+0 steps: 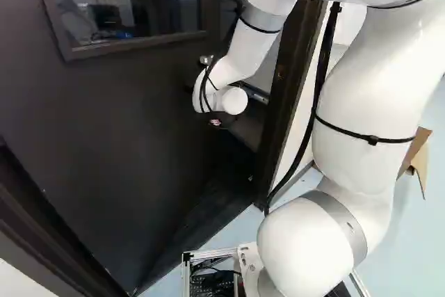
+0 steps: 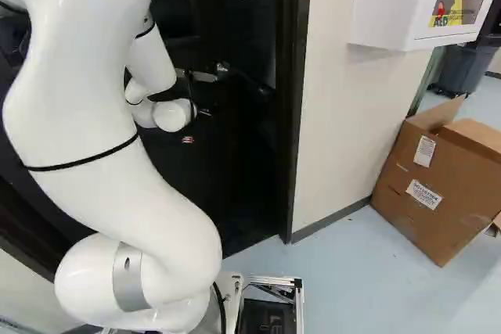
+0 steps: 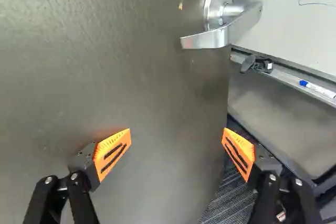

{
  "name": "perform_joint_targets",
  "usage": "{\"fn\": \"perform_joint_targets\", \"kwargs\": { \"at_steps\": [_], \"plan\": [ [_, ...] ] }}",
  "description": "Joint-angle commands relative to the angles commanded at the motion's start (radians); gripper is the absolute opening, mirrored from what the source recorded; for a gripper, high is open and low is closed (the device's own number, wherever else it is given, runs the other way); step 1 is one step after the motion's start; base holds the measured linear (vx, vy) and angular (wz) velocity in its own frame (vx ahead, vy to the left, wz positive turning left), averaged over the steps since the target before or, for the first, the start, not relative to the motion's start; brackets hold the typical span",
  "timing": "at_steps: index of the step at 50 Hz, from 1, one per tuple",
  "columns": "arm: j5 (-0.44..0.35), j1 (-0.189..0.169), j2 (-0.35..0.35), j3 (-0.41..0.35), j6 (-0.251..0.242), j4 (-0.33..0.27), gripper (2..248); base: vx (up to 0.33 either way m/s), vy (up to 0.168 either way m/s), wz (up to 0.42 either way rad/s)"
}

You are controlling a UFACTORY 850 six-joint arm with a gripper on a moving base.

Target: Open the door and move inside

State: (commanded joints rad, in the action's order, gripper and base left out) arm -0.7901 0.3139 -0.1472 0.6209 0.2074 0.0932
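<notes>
Door (image 3: 131,77) ajar; gripper (image 3: 177,137) jaws spread wide. Push door slowly nr free edge, clear of handle (image 3: 210,39), then roll in w/ arm (image 2: 78,91) off frame (image 2: 293,107).

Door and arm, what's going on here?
The white arm has its gripper open by the dark door, not holding the lever handle. The door is ajar: a tray with a marker shows past its edge. The base looks to be still short of going through.
</notes>
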Motion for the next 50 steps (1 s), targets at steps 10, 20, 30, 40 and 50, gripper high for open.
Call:
{"fn": "perform_joint_targets", "kwargs": {
  "at_steps": [10, 20, 30, 40, 50],
  "plan": [
    [0.0, 0.031, -0.006, 0.007, 0.0, 0.0, 247, 0.0, 0.0, 0.0],
    [0.0, 0.063, -0.011, 0.012, 0.0, 0.0, 247, 0.0, 0.0, 0.0],
    [0.0, 0.094, -0.018, 0.02, -0.032, 0.0, 247, 0.0, 0.0, 0.0],
    [0.0, 0.123, -0.033, 0.036, -0.128, 0.0, 247, 0.0, 0.0, 0.0],
    [0.0, 0.151, -0.052, 0.058, -0.229, 0.0, 247, 0.0, 0.0, 0.0]
  ]
}}
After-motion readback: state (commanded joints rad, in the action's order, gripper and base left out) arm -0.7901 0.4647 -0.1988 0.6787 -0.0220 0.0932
